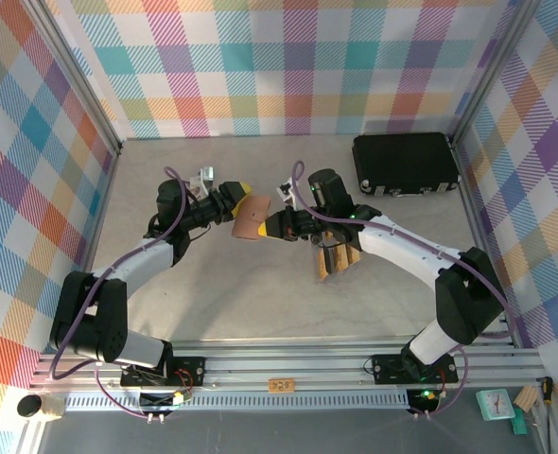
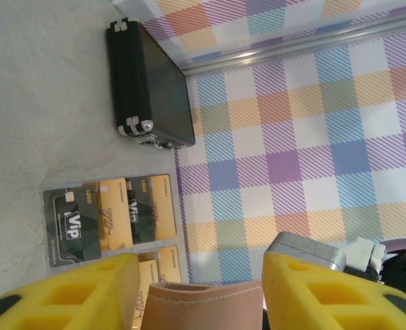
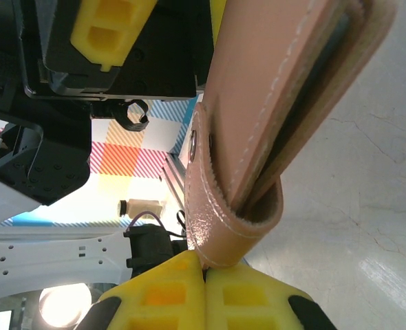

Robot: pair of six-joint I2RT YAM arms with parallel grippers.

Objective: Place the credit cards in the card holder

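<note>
One card holder (image 1: pixel 251 224) aloft between two grippers, left of the black case (image 1: pixel 407 163).
Right gripper (image 3: pixel 204 271) pinches its strap (image 3: pixel 210 227); left gripper (image 2: pixel 201 275) has its jaws flanking it — grip unclear. Left wrist view counts six credit cards (image 2: pixel 110 220) near the case.

I am seeing the small tan-brown leather card holder (image 3: pixel 272 117) showing pale stitching along its edges and a darker grey between its flaps. The thin flat credit cards (image 2: pixel 107 220) are showing in dark grey with white lettering and in orange-gold. The left tool (image 2: pixel 199 302) and the right tool (image 3: pixel 205 295) are showing black fingers (image 2: pixel 58 295) tipped with bright yellow. The large rectangular hard case (image 2: pixel 151 82) is showing black with silvery latches. The bench (image 1: pixel 260 303) is looking pale grey and faintly mottled, and the walls (image 1: pixel 288 66) are carrying a pastel plaid of teal, purple, orange and yellow.
</note>
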